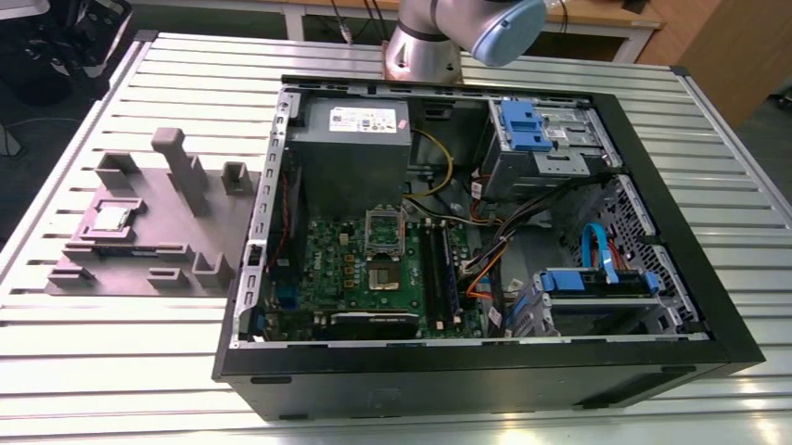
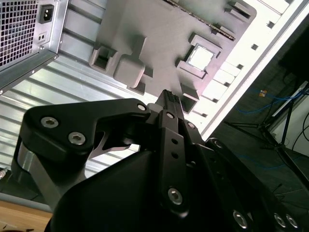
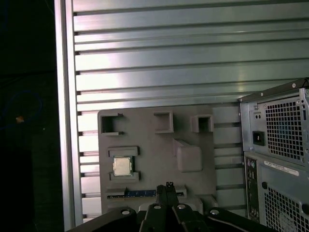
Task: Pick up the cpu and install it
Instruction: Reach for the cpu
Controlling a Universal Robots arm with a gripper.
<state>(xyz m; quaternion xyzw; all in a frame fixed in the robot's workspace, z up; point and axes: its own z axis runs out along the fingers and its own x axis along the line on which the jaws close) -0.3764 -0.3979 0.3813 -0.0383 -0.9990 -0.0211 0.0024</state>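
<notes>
Beneath your gripper: grey holder tray, not touched.
Gripper: fingers together, clamping nothing.
Cpu: flat in its walled tray pocket, so it can't slide; well below the fingertips.
Socket: inside the case, well apart.

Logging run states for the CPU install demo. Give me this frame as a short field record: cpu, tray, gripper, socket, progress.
cpu: lying flat in a pocket of the grey fixture tray, outside the case
fixture tray: on the slatted table, to the exterior view's left of the open PC case
gripper: shut, holding nothing, pointed at the tray, apart from the cpu
socket: dark square on the motherboard, inside the case
progress: cpu not yet picked up
</notes>
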